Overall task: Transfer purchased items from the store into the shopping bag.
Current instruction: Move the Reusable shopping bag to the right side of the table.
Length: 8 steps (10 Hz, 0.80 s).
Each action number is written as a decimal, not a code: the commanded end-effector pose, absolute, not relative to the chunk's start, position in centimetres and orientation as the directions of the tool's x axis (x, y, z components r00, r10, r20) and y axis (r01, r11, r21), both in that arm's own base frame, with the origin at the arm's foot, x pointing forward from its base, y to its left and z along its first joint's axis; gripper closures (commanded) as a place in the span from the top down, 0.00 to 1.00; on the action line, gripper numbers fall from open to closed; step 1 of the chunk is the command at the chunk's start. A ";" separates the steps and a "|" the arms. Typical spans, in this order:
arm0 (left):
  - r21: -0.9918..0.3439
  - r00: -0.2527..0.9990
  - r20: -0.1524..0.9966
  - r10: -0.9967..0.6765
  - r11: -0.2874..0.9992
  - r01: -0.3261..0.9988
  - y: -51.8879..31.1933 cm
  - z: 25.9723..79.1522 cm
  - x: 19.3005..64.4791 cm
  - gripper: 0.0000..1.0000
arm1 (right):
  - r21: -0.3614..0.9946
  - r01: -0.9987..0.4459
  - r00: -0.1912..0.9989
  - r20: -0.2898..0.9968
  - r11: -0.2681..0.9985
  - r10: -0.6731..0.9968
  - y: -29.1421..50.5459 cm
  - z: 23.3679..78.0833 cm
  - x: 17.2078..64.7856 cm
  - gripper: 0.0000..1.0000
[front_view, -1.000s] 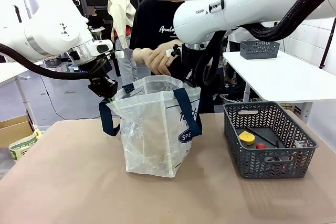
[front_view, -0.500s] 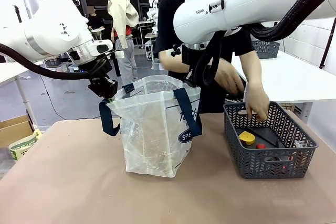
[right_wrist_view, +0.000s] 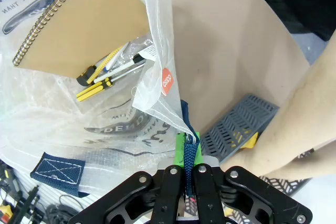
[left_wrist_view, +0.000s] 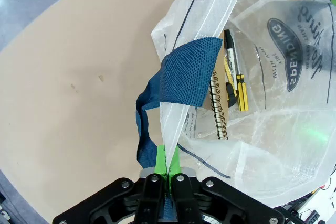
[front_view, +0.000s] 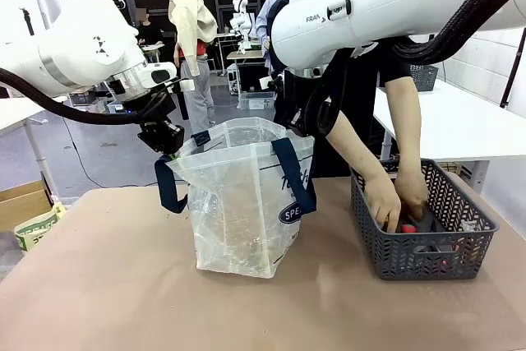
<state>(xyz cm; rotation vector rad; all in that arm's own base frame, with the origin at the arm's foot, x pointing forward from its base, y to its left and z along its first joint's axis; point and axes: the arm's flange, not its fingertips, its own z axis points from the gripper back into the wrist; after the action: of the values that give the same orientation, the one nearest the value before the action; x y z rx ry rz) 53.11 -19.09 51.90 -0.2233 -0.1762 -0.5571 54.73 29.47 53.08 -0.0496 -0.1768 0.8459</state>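
Observation:
The shopping bag, clear plastic with navy straps, stands open at mid table. My left gripper is shut on its left rim by the strap, and my right gripper is shut on its right rim. The left wrist view has my left gripper pinching plastic and strap, above a spiral notebook and yellow-black pens in the bag. My right gripper pinches the opposite rim. The store, a dark grey basket, sits right of the bag. Both of the person's hands are inside it, by a red item.
The person leans over the table's far right side, forearms passing close under my right arm. A white table stands behind the basket. A cardboard box sits off the table's left edge. Bare brown tabletop lies in front of the bag.
The person has stepped from behind the bag to the right and put both hands down into the basket, covering the yellow-topped piece. Both grippers and the bag have stayed still.

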 end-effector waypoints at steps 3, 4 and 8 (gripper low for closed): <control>-0.160 0.835 0.230 -0.499 0.827 0.538 -18.9 52.2 53.1 0.00 | -0.114 -0.739 0.651 0.134 0.664 0.747 29.3 53.0 54.8 0.00; -0.160 0.835 0.230 -0.499 0.827 0.538 -18.9 52.2 53.1 0.00 | -0.114 -0.739 0.651 0.134 0.664 0.747 29.3 53.0 54.8 0.00; -0.160 0.835 0.230 -0.499 0.827 0.538 -18.9 52.2 53.1 0.00 | -0.114 -0.739 0.651 0.134 0.664 0.747 29.3 53.0 54.8 0.00</control>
<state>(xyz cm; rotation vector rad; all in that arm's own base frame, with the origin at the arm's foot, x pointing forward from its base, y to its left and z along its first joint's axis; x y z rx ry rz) 53.11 -19.09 51.91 -0.2233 -0.1763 -0.5571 54.73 29.47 53.08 -0.0496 -0.1768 0.8459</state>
